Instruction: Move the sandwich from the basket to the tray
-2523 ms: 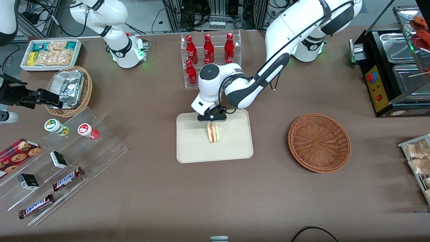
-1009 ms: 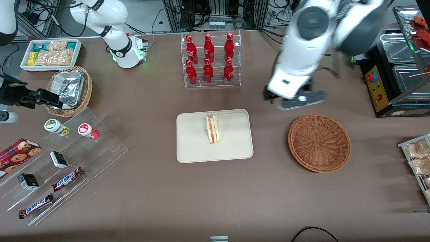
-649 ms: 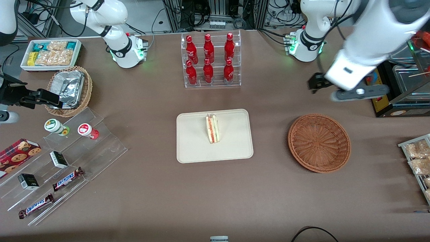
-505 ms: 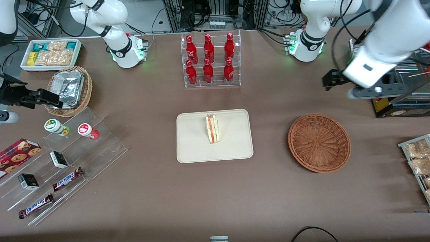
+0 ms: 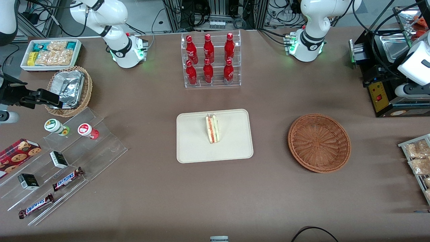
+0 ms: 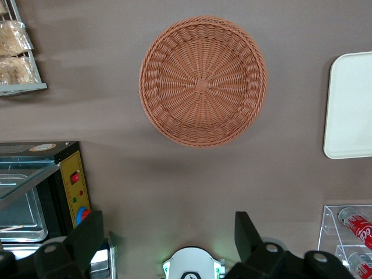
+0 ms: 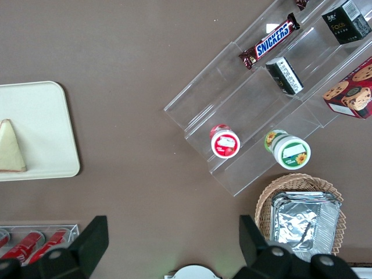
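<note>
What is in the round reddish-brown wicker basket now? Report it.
Empty: the round reddish-brown wicker basket shows only bare weave. The open gripper hangs high above the table beside it.

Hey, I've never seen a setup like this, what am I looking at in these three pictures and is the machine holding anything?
These are two white robot arms bolted to a brown table. One picture looks down from the front; the other two come from cameras on each arm's wrist. The working arm's gripper hangs open and holds nothing, high above the working arm's end of the table, beside a black food warmer. Its wrist camera looks down on the reddish-brown wicker basket, which has nothing in it. The sandwich stands on its edge on the cream tray at the table's middle, so the job looks done. Red bottles, snack bars and a foil container also sit around.
</note>
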Motion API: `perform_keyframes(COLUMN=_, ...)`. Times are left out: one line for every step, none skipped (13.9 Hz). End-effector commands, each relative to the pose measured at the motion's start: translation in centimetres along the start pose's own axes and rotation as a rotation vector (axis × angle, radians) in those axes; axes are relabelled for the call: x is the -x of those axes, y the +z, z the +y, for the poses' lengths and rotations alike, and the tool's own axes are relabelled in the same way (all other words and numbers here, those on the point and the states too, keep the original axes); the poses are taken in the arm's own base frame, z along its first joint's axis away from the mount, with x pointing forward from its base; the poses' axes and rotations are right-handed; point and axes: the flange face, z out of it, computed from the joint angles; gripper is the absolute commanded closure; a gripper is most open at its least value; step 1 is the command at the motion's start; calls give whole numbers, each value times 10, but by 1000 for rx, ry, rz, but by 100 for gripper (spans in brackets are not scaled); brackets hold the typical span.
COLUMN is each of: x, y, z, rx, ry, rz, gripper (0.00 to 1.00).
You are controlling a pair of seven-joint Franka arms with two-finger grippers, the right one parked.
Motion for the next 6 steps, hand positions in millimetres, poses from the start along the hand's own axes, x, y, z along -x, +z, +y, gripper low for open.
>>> perform_keyframes(x=2, y=0, z=6, rx=14, ry=29, rz=3, gripper=1)
perform_keyframes(x=0, y=-2, z=9, rx=4, ry=33, rz=15, gripper=1)
perform_keyframes(x=-2, y=-3, z=16, rx=-3, ry=40, rz=31, gripper=1)
perform_keyframes(x=-1, y=-10, z=23, rx=2, ry=48, rz=48, gripper=1)
perform_keyframes(x=-1, y=-18, z=26, rx=4, ry=60, rz=61, gripper=1)
perform_keyframes(x=-3, y=-18, z=27, rx=7, ry=65, rz=59, gripper=1)
